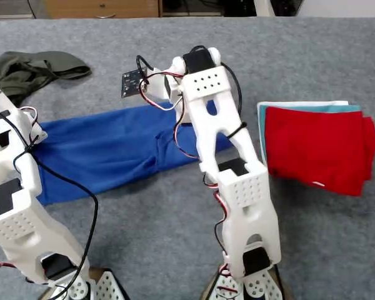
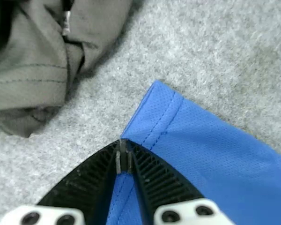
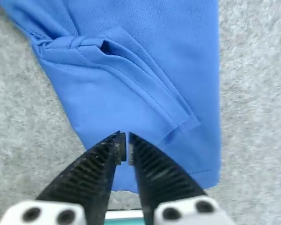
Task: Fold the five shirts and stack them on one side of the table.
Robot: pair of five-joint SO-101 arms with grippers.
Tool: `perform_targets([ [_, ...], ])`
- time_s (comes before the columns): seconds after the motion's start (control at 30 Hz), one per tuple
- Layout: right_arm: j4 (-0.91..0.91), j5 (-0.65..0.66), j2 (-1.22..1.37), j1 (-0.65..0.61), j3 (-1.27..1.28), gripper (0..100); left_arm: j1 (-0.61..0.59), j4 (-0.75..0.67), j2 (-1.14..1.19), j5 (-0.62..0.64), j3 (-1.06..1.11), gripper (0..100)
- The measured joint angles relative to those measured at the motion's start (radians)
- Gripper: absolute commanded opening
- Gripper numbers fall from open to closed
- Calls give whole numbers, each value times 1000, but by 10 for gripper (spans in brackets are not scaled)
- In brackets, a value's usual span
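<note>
A blue shirt (image 1: 106,153) lies stretched across the middle of the grey table (image 1: 144,237). My left gripper (image 2: 123,159) is shut on the hem of the blue shirt (image 2: 215,159) close to a corner, at the shirt's left end. At the shirt's right end my right gripper (image 3: 126,146) is hovering above the blue cloth (image 3: 131,70) near a folded-over sleeve, fingers almost touching. A crumpled olive shirt (image 1: 31,69) lies at the far left. A folded red shirt (image 1: 319,147) tops a stack at the right.
Under the red shirt, teal and white folded edges (image 1: 300,106) show. The olive shirt (image 2: 33,61) lies just beyond the blue corner held by my left gripper. Bare grey table (image 1: 337,250) spreads in front of the stack. A wooden cabinet (image 1: 103,7) stands behind the table.
</note>
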Motion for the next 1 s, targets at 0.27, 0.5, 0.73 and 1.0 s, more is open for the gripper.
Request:
perform_targets([
  [0.27, -229, -133, 112, 34, 55, 4, 0, 0, 0, 0, 0, 18],
  [0.5, -272, -175, 252, 41, 35, 4, 0, 0, 0, 0, 0, 18],
  [0.73, -84, -249, 253, 72, -241, 9, 0, 0, 0, 0, 0, 18],
  [1.0, 8, -477, 235, 103, -448, 5, -5, 32, -2, 0, -20, 18],
])
